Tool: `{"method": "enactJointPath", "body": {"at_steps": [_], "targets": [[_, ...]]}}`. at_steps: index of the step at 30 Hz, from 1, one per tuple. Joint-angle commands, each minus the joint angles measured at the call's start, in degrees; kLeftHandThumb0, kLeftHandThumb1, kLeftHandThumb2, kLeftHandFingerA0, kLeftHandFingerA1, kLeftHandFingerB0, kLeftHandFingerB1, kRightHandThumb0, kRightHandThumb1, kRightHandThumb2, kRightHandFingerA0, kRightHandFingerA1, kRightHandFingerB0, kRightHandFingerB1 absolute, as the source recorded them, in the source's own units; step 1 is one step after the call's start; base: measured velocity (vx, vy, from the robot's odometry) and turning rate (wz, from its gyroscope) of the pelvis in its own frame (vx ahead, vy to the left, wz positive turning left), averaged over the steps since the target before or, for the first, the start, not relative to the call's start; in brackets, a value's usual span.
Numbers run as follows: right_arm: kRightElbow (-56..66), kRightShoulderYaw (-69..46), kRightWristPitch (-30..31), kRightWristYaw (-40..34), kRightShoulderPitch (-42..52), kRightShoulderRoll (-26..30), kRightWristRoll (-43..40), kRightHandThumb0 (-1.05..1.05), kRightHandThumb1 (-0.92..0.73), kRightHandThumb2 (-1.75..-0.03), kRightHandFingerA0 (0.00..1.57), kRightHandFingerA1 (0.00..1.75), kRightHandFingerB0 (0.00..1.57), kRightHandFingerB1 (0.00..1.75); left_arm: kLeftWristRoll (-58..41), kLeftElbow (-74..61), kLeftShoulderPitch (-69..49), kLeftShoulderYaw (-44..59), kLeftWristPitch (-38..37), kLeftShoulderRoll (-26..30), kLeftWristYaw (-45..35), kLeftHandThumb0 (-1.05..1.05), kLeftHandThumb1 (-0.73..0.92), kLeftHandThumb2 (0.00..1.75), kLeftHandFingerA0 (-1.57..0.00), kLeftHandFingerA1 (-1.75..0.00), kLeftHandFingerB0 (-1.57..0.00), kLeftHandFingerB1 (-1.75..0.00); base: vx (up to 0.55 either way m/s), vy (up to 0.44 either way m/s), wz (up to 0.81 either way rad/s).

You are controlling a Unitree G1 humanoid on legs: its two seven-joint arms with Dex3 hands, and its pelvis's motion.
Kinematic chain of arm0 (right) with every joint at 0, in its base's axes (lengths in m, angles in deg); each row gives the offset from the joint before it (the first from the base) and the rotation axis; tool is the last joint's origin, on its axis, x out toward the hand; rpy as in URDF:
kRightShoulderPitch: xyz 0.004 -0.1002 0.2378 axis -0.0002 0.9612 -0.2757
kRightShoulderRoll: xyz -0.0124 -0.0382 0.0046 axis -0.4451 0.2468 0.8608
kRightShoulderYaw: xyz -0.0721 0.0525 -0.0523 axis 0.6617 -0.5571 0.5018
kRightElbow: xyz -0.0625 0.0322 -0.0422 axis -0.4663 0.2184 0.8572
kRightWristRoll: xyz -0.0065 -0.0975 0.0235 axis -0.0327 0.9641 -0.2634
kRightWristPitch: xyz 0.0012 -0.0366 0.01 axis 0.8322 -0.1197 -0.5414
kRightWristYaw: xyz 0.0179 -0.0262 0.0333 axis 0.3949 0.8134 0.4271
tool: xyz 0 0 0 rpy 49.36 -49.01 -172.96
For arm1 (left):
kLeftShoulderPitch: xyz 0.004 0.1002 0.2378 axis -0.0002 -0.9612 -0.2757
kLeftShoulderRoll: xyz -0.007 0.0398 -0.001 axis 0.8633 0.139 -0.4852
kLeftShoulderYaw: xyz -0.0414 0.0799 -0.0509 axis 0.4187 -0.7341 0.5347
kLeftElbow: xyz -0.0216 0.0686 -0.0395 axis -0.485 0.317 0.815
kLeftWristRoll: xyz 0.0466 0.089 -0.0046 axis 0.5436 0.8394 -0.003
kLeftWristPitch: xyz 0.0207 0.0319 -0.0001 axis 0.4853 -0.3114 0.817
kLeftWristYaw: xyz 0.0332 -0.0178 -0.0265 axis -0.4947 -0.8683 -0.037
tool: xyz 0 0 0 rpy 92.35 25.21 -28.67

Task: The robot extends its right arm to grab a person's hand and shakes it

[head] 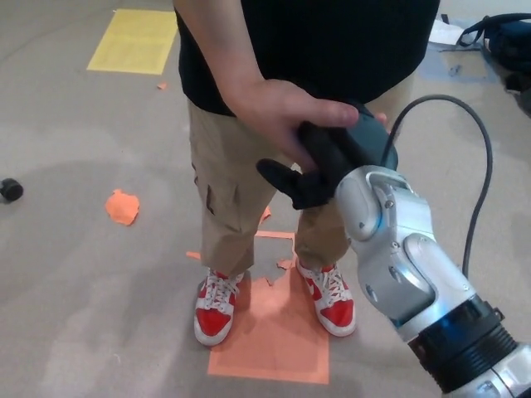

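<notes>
I am seeing the right hand (328, 162) reaching up from the lower right of the head view, held by the person's hand (286, 112) in a clasp. The person's hand is coming down from the top centre, lying over the top of my black hand, with the fingers extending toward the right across it. One black finger (282, 178) is sticking out to the left below the clasp. The silver forearm (398, 249) is running down to the bottom right corner, and a black cable (477, 157) is arching over it on the right. My left hand is not showing anywhere in the view.

The person is standing straight in front of me in a black shirt (315, 41) and tan cargo trousers (228, 199), wearing red and white shoes (214, 305) that are resting on the edge of an orange square (274, 340) on the grey floor. A yellow sheet (133, 41) is lying at the upper left, and a crumpled orange scrap (122, 206) is sitting well to the left of the person's legs
</notes>
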Motion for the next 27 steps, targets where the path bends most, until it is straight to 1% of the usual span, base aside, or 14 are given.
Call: {"method": "enactJointPath", "body": {"at_steps": [1,5,6,7,8,10,11,12,13,15,20,21,23,27], "targets": [[7.2,-0.3,-2.4,-3.0,7.3,2.1,-0.8,-0.55,-0.67,-0.59,0.44,0.43,0.31,0.38,0.6,0.2,-0.7,-0.6,-0.4,1.5,-0.7,-0.8,0.92,0.73,-0.23,-0.34,-0.17,-0.3,0.0,0.0,0.0],[20.7,0.7,-1.0,-1.7,12.1,2.8,1.9,-0.6,-0.69,-0.61,0.44,0.43,0.32,0.38,0.0,-0.1,-0.6,-0.2,-0.1,1.7,-1.3,-0.79,0.92,0.72,-0.21,-0.33,-0.16,-0.29,0.0,0.0,0.0],[30.2,1.1,-2.1,-1.4,15.2,2.6,2.3,-0.56,-0.67,-0.6,0.48,0.43,0.36,0.39,0.2,0.0,-0.3,-0.4,-0.1,1.7,-1.5,-0.36,0.51,1.11,0.0,-0.47,0.0,-0.47,0.0,0.0,0.0],[37.1,1.4,-3.2,-1.0,17.1,2.6,2.5,-0.58,-0.66,-0.61,0.49,0.43,0.34,0.39,0.0,0.1,0.0,-0.3,-0.1,1.8,-2.2,-0.83,0.81,1.14,-0.08,-0.43,-0.01,-0.38,0.0,0.0,0.0],[43.4,2.0,-4.8,-0.5,18.2,3.2,3.4,-0.61,-0.57,-0.88,0.44,0.54,0.32,0.51,-0.1,0.3,0.1,-0.2,-0.6,1.8,-2.9,-0.84,0.83,0.91,-0.09,-0.35,-0.13,-0.36,0.0,0.0,0.0],[47.9,2.7,-6.1,-0.3,18.7,4.0,5.1,-0.55,-0.7,-0.61,0.49,0.41,0.38,0.39,0.1,0.4,0.1,-0.4,-0.9,1.9,-2.6,-0.83,0.92,0.75,-0.16,-0.31,-0.13,-0.29,0.0,0.0,0.0],[52.0,3.0,-6.9,-0.1,19.1,4.1,6.2,-0.54,-0.65,-0.6,0.47,0.41,0.37,0.39,0.1,0.5,0.1,-0.3,-0.2,1.7,-2.3,-0.36,0.49,1.1,0.0,-0.47,0.0,-0.47,0.0,0.0,0.0],[56.6,3.2,-7.9,0.1,19.8,4.3,7.2,-0.54,-0.65,-0.6,0.47,0.41,0.37,0.39,0.1,0.5,0.2,-0.3,0.5,1.5,-1.9,-0.36,0.49,1.1,0.0,-0.47,0.0,-0.47,0.0,0.0,0.0],[58.1,3.3,-8.1,-0.1,20.1,4.2,7.8,-0.51,-0.64,-0.59,0.49,0.42,0.39,0.39,-0.3,0.4,-0.2,0.0,0.0,1.4,-1.9,-0.82,0.92,0.71,-0.23,-0.32,-0.16,-0.28,0.0,0.0,0.0],[60.2,3.2,-8.8,-0.4,20.7,4.3,7.8,-0.51,-0.63,-0.59,0.49,0.41,0.41,0.39,-0.3,0.3,-0.3,-0.1,-0.4,1.5,-2.3,-0.83,0.92,0.72,-0.23,-0.33,-0.16,-0.28,0.0,0.0,0.0],[57.6,1.7,-7.1,0.2,21.5,5.2,5.5,-0.51,-0.66,-0.59,0.49,0.44,0.38,0.4,0.5,0.4,-0.4,-0.7,0.6,1.2,-1.0,-0.81,0.92,0.71,-0.23,-0.32,-0.17,-0.28,0.0,0.0,0.0],[55.9,1.7,-5.6,0.7,21.3,4.9,5.4,-0.53,-0.65,-0.6,0.46,0.42,0.37,0.39,0.8,0.4,-0.6,-1.0,0.3,1.2,-0.7,-0.35,0.53,1.12,0.0,-0.47,0.0,-0.47,0.0,0.0,0.0],[46.7,0.2,-3.9,0.2,20.2,3.7,1.1,-0.46,-0.63,-0.58,0.54,0.45,0.36,0.4,-0.3,0.4,-0.8,-0.2,-0.8,1.2,-2.5,-0.76,0.77,1.13,-0.08,-0.44,-0.02,-0.37,0.0,0.0,0.0],[34.0,-1.3,-3.6,-0.5,17.2,3.7,-0.2,-0.44,-0.62,-0.58,0.54,0.47,0.38,0.41,0.4,0.1,-0.3,-0.9,-0.5,1.3,-2.1,-0.36,0.51,1.11,0.0,-0.48,0.0,-0.47,0.0,0.0,0.0]]}}
